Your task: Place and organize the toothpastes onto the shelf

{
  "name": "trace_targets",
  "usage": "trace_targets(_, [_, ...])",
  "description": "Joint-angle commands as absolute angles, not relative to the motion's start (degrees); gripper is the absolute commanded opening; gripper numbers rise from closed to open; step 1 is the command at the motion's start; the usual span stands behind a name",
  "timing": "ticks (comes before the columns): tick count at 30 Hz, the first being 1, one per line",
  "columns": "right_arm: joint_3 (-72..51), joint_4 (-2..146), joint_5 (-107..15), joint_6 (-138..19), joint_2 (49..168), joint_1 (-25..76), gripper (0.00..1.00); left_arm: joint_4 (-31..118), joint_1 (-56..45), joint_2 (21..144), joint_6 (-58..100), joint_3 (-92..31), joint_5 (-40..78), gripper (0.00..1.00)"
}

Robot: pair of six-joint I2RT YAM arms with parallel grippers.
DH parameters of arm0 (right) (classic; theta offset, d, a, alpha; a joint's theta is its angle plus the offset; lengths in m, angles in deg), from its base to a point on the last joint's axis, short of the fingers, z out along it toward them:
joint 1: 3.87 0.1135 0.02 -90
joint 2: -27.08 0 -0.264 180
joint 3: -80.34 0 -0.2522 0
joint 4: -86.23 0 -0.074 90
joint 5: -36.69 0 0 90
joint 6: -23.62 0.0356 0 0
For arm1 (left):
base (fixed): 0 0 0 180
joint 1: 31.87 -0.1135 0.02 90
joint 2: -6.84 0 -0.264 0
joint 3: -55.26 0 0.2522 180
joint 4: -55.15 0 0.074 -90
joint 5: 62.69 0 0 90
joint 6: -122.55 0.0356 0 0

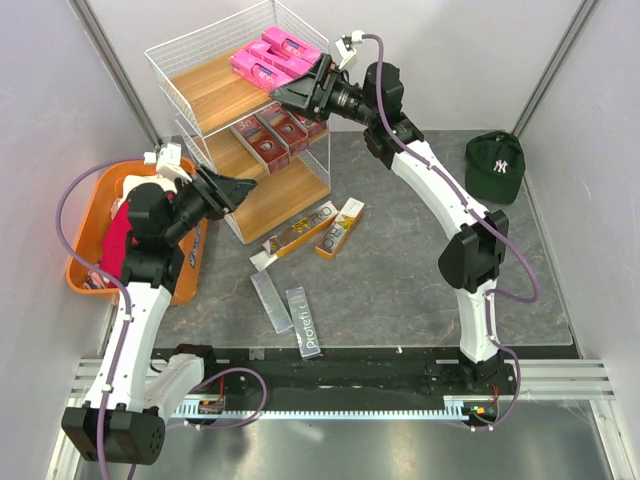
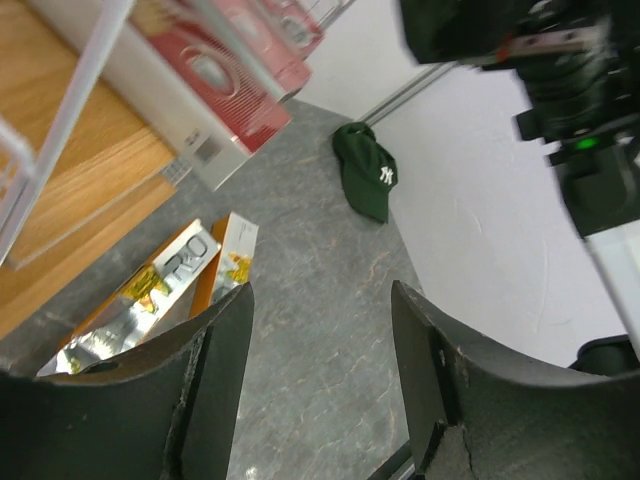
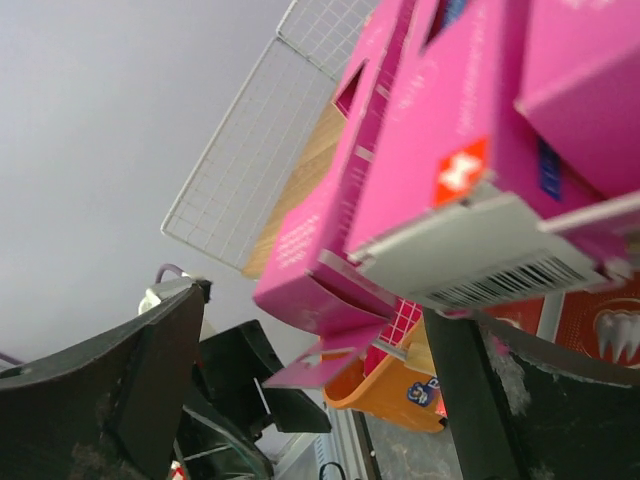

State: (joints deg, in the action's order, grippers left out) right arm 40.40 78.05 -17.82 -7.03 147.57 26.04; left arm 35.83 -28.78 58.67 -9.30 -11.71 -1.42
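The right claw (image 1: 287, 93) hangs spread wide beside the pink boxes (image 1: 272, 55) on the shelf (image 1: 205, 92), the left claw (image 1: 243, 190) is spread and empty, so I'd guess the next move is fetching the gold boxes (image 1: 318, 228) off the table (image 1: 420, 270).

Dark red toothpastes (image 1: 262, 140) partly hidden under top board (image 1: 215, 92)

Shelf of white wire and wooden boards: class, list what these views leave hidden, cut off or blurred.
- Top view: right arm covers part of the hot pink cardboard boxes on the white wire shelf.
- Left wrist view: dark red cardboard boxes blurred, cut by the top edge.
- Top view: left arm hides much of the orange plastic basket.
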Motion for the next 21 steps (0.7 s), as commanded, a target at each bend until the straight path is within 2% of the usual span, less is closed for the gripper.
trace_targets(1, [37.9,83.1,-16.2,-5.6,143.5,25.7,0.98,38.2,-28.2,59.3,-6.7,-14.4,-4.3,0.64])
trace_targets(9, [31.4,87.6,-14.5,-3.8,138.6,25.1,0.98,38.5,-28.0,58.2,-6.9,-11.8,-3.9,0.64])
trace_targets(17, [25.2,78.2,-15.3,-7.7,133.4,24.3,0.98,38.5,-28.0,57.4,-6.9,-8.9,-3.5,0.64])
trace_targets(21, [18.4,75.8,-13.9,-9.0,130.2,23.1,0.98,38.2,-27.9,56.7,-7.0,-7.7,-3.6,0.65])
